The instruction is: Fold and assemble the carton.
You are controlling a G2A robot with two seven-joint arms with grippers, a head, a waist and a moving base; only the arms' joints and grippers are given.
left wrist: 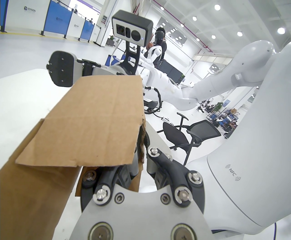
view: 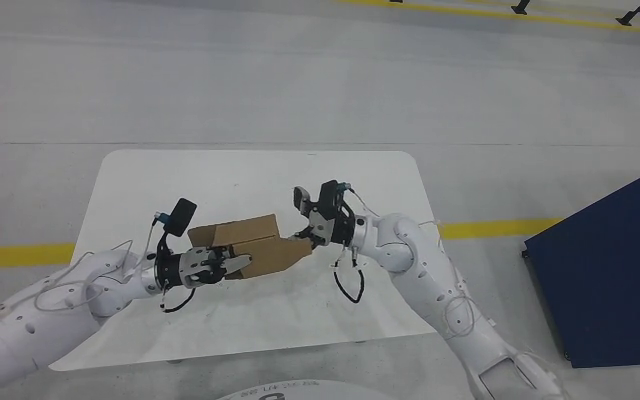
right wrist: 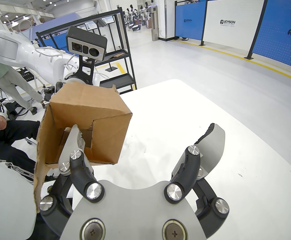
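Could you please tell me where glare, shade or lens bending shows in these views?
Top view: even light on the table. Left wrist view: ceiling lamps glare, carton shaded underneath. Right wrist view: the rack bows, carton interior dim.

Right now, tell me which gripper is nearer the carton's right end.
Right. The right gripper stands open at that end of the carton, one finger inside it; the left gripper clamps the carton's opposite end.
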